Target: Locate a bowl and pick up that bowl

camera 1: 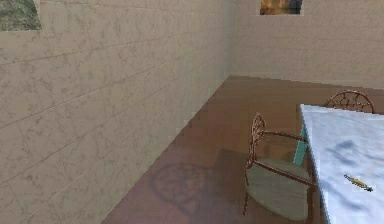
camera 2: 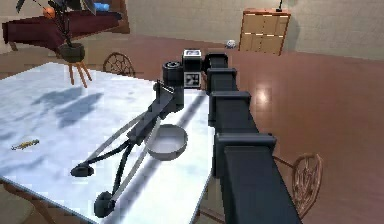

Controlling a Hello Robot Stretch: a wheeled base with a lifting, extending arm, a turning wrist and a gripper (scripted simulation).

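**Arm side view.** The table (camera 2: 70,105), with a pale marbled top, is the landmark. The bowl (camera 2: 167,143), white and round, sits upright on the table top, close to the table's right-hand edge. The arm (camera 2: 245,160), a dark square bar, lies along that same edge. At its far end are two white squares with black marks (camera 2: 190,72).

The gripper (camera 2: 92,190) has its dark body above the table top. Its two thin fingers (camera 2: 82,172) slant down and to the left across the table, just beside the bowl. It cannot be told whether the fingers touch the bowl, but they are apart, and the gripper holds nothing.

A small yellowish object (camera 2: 25,146) lies on the table near its left edge. A dark spiky ornament (camera 2: 70,45) on a brown stem stands at the table's far end. The far chair (camera 2: 120,63) stands just beyond the table's far edge. The near chair (camera 2: 305,185) stands off the table's right side, past the arm. A wooden dresser (camera 2: 265,30) stands well apart from the table, against the far wall.

**Forward view.** The table's corner enters from the right. The side chair (camera 1: 270,165), with a round openwork back, is drawn up to the table's left edge. The end chair (camera 1: 350,100) stands at the table's far end. A tiled wall (camera 1: 100,100) runs well apart from the table, across a brown floor (camera 1: 200,130).
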